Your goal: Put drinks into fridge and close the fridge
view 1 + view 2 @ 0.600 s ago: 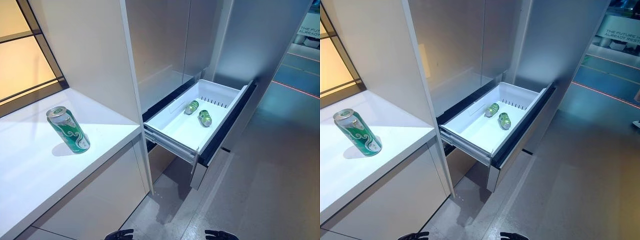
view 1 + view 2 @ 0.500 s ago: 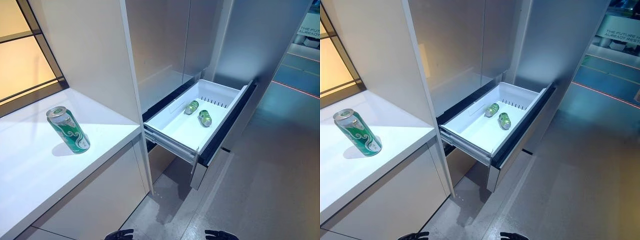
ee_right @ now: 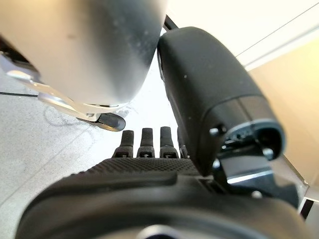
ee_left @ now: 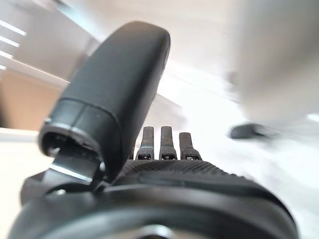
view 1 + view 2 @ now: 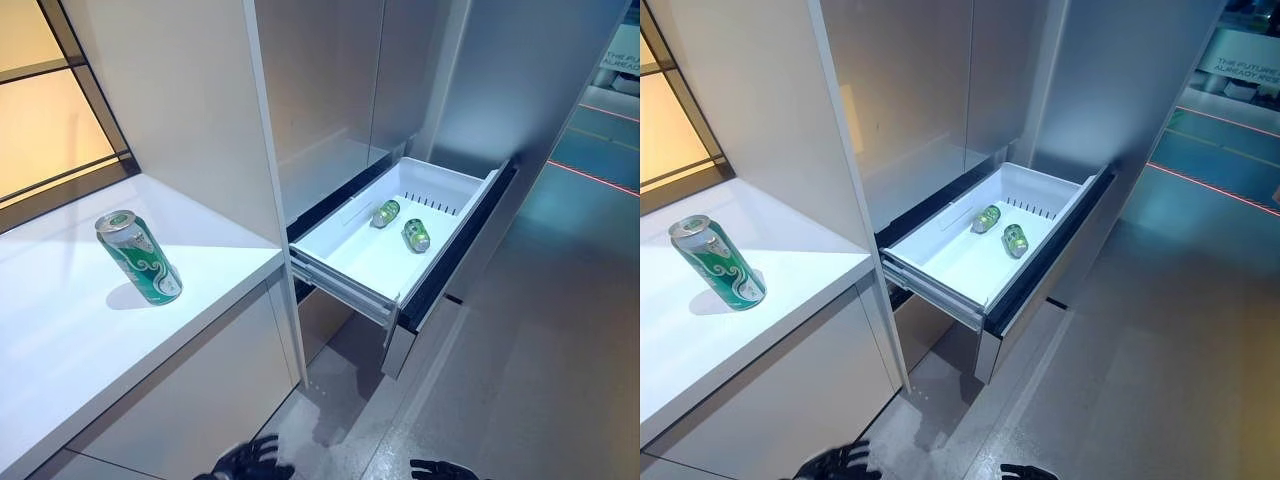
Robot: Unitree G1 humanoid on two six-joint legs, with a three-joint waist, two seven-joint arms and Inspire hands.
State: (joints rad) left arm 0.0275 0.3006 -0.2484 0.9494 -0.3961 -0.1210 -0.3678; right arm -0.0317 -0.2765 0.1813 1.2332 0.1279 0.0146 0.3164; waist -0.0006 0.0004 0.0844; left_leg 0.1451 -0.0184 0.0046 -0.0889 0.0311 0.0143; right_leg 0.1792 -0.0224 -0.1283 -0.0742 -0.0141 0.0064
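A green can (image 5: 139, 257) stands upright on the white counter (image 5: 70, 330) at the left. The fridge drawer (image 5: 372, 262) is pulled open at the middle, with green cans (image 5: 385, 213) (image 5: 416, 235) lying on their sides toward its far end. My left hand (image 5: 252, 462) is low at the bottom edge, far below the counter; in the left wrist view (image 4: 164, 144) its fingers are straight and it holds nothing. My right hand (image 3: 149, 142) hangs low, fingers straight, empty; it also shows at the bottom edge of the left eye view (image 5: 440, 468).
A tall white cabinet panel (image 5: 180, 110) rises between the counter and the fridge. The silver fridge doors (image 5: 330, 80) above the drawer are shut. Grey floor (image 5: 540, 360) stretches to the right of the drawer.
My left hand has risen a little at the bottom edge of the eye views. The camera has shifted slightly. The cans and the drawer have not moved.
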